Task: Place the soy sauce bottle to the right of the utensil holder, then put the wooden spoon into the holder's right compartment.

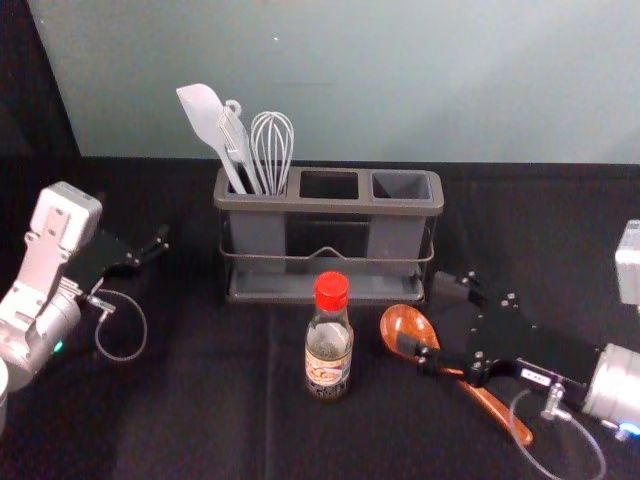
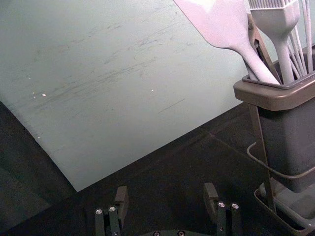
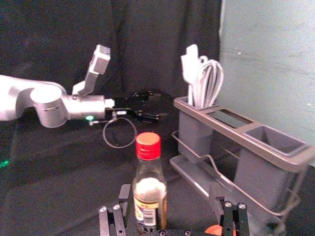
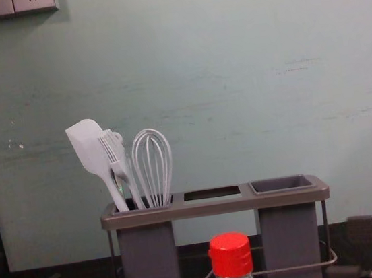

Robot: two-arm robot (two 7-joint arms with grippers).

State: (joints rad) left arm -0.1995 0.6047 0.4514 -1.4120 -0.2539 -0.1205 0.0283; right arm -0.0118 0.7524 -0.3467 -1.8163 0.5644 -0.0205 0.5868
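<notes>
One clear, red-capped bottle (image 1: 329, 350) stands before one grey, three-hole holder (image 1: 335, 205). Both wide open and empty, the right pincer (image 1: 425, 317) is over one brown wooden spoon (image 1: 404, 321), the left pincer (image 1: 148, 253) far left.

The spoon (image 1: 492, 405) is laid under the right gripper (image 1: 421, 313) jaws, the bottle (image 1: 329, 352) set just ahead, the holder (image 1: 330, 204) beyond both; spatula (image 1: 203, 112), brush (image 1: 236, 140) and whisk (image 1: 272, 150) are held in its left compartment.

The head view looks down on the left tool (image 1: 148, 254) and right tool (image 1: 424, 316); the chest view, lower, looks forward; each wrist view looks closely past its tool; all share the holder (image 1: 330, 206).
</notes>
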